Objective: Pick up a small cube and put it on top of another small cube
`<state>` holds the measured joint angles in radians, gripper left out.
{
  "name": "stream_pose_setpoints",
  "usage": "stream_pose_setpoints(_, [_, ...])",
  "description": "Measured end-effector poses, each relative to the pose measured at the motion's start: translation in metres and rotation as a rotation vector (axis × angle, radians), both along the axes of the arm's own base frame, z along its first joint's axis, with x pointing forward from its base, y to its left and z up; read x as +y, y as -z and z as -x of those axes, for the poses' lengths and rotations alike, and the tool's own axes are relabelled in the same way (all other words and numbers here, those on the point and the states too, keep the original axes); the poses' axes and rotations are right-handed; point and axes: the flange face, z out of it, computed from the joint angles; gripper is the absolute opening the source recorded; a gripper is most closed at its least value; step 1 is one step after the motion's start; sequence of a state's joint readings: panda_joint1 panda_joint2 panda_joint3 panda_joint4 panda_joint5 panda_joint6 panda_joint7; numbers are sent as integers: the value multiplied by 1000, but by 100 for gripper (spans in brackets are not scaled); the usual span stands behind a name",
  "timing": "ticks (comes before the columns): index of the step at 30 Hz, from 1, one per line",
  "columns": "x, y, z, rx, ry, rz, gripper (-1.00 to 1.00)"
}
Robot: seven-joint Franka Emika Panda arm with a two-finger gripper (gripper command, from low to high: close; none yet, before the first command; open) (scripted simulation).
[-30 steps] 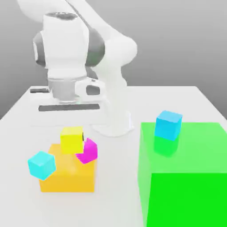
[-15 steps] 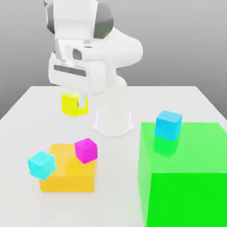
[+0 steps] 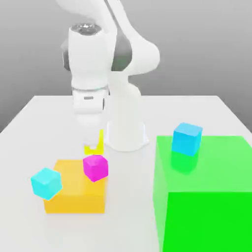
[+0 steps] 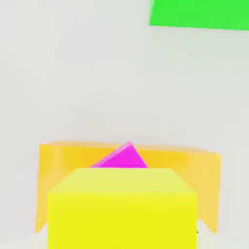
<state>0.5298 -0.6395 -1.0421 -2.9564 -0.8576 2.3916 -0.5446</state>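
The small cube, bright yellow (image 3: 94,146), hangs under the white hand in the exterior view, partly hidden by the hand's fingers. My gripper (image 3: 93,141) is shut on it. It hovers just above and behind another small cube, the magenta one (image 3: 95,167), without touching it as far as I can see. The magenta cube rests on the far-right corner of the orange block (image 3: 74,194). In the hand view the yellow cube (image 4: 121,210) looms large, with the magenta cube (image 4: 122,158) peeking out behind it on the orange block (image 4: 61,168).
A cyan cube (image 3: 47,183) sits on the orange block on the exterior view's left. A large green block (image 3: 206,197) fills the exterior view's right, with another cyan cube (image 3: 187,139) on top. The arm's white base (image 3: 125,133) stands behind. A green block edge (image 4: 199,13) shows in the hand view.
The yellow cube was beside the magenta cube on the orange block, then rose up and away in the hand. Now the hand has turned and come down over the magenta cube.
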Motion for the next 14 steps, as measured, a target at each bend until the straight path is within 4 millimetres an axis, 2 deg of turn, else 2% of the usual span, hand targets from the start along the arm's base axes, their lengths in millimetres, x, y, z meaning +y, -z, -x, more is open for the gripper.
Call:
stream_pose_setpoints(1, [0, 5, 1, 0, 1, 0, 100])
stream_pose_setpoints(8, [0, 4, 0, -2, 1, 0, 100])
stream_pose_setpoints(14, [0, -47, -1, -2, 0, 0, 100])
